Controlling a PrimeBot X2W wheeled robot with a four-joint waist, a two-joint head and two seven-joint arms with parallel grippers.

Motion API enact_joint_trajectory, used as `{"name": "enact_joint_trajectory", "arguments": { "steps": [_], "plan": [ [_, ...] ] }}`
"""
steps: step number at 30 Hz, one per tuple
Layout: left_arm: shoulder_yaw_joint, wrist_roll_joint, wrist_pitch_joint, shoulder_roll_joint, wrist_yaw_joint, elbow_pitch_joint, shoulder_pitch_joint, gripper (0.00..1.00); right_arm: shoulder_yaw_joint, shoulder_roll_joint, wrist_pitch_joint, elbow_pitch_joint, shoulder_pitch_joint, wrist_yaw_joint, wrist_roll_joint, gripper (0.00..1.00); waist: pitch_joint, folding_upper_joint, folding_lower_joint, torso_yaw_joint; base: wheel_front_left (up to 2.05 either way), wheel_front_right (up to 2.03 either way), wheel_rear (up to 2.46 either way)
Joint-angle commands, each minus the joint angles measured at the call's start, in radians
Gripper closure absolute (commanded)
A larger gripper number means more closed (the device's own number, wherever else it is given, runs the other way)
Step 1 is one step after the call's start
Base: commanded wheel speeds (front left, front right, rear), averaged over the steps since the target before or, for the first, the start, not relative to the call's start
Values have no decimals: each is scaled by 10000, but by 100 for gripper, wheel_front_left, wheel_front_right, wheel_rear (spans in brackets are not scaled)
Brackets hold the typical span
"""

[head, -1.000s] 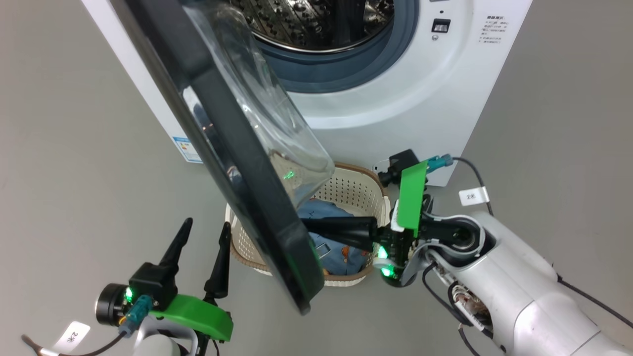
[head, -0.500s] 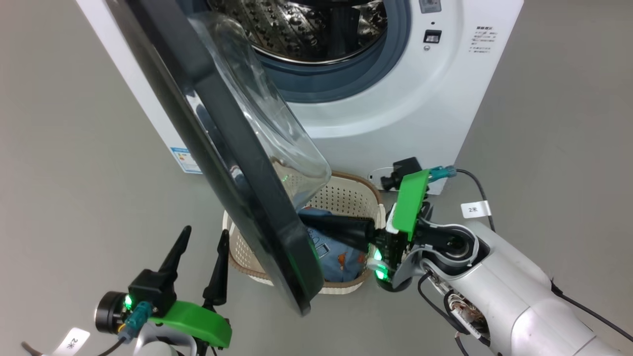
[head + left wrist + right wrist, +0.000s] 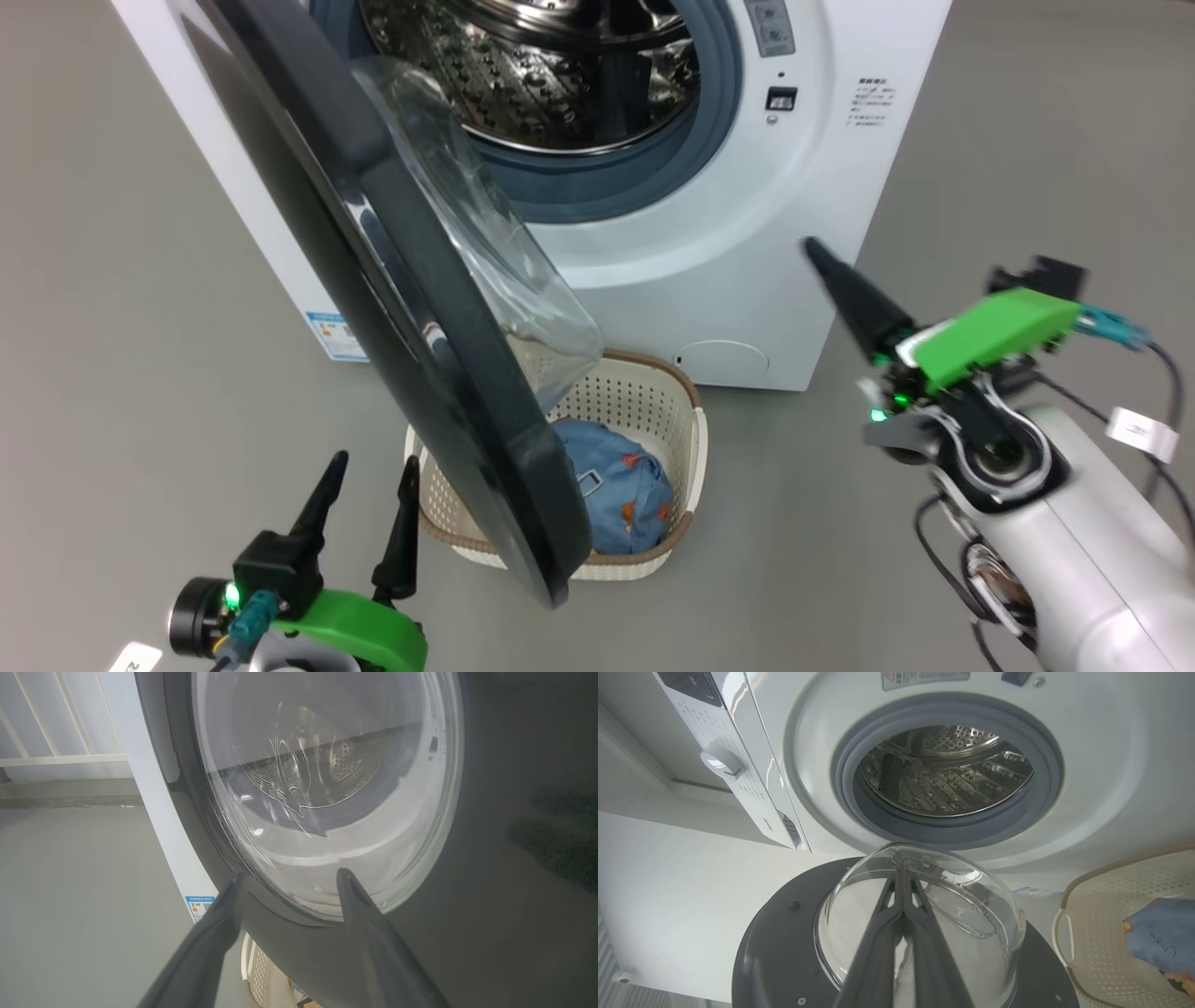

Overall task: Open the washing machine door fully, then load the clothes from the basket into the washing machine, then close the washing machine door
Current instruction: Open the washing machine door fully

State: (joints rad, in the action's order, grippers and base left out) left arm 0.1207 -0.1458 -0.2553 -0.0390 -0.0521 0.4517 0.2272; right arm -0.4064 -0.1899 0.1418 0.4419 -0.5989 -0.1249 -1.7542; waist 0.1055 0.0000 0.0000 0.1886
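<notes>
Standing open: glossy black door (image 3: 504,439) | bulging clear window (image 3: 485,243) | steel drum (image 3: 532,84) exposed

Obstacle: washing machine door (image 3: 411,327), ajar, slanting across the front and overhanging the left half of the basket (image 3: 644,401); free: drum mouth (image 3: 551,84) from the right, basket's right half from above, bare floor (image 3: 794,523) beside it.

1. The washing machine door (image 3: 411,327) hides the left side of the basket (image 3: 653,397) and part of the clothes (image 3: 616,481).
2. The washing machine (image 3: 709,280): top cut off by the head view's upper edge.
3. Blue label (image 3: 331,334): partly behind the door, print too small to read.
4. Front panel text (image 3: 865,101): illegible.
5. Right wrist view: basket and clothes cut off at the right edge.
</notes>
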Motion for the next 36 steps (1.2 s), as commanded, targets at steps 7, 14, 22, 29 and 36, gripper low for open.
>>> {"name": "enact_joint_trajectory", "arguments": {
  "steps": [7, 14, 22, 29, 36],
  "plan": [
    [-386, 103, -65, -275, 66, -101, -141, 0, 250, -728, -2131, -793, 1126, -58, 1814, 0, -458, 0, 0, -275, 0, 0, 0],
    [-396, 103, -65, -351, 126, -81, -497, 0, 226, -1673, -3901, -342, 2137, -58, 4857, 0, -954, 0, 0, -532, 0, 0, 0],
    [-392, 51, -65, -417, 210, -151, -826, 0, 2385, -1289, -4031, -291, 3563, -58, 10109, 0, -1236, 0, 0, -796, 0, 0, 0],
    [-334, -28, -65, -412, 246, -150, -955, 0, 3575, -305, -3920, -1167, 5126, -58, 12922, 0, -1284, 0, 0, -986, 0, 0, 0],
    [-345, -102, -65, -449, 306, -172, -1088, 0, 4274, 540, -3299, -2666, 6450, -58, 14676, 0, -1271, 0, 0, -1104, 0, 0, 0]
  ]
}}
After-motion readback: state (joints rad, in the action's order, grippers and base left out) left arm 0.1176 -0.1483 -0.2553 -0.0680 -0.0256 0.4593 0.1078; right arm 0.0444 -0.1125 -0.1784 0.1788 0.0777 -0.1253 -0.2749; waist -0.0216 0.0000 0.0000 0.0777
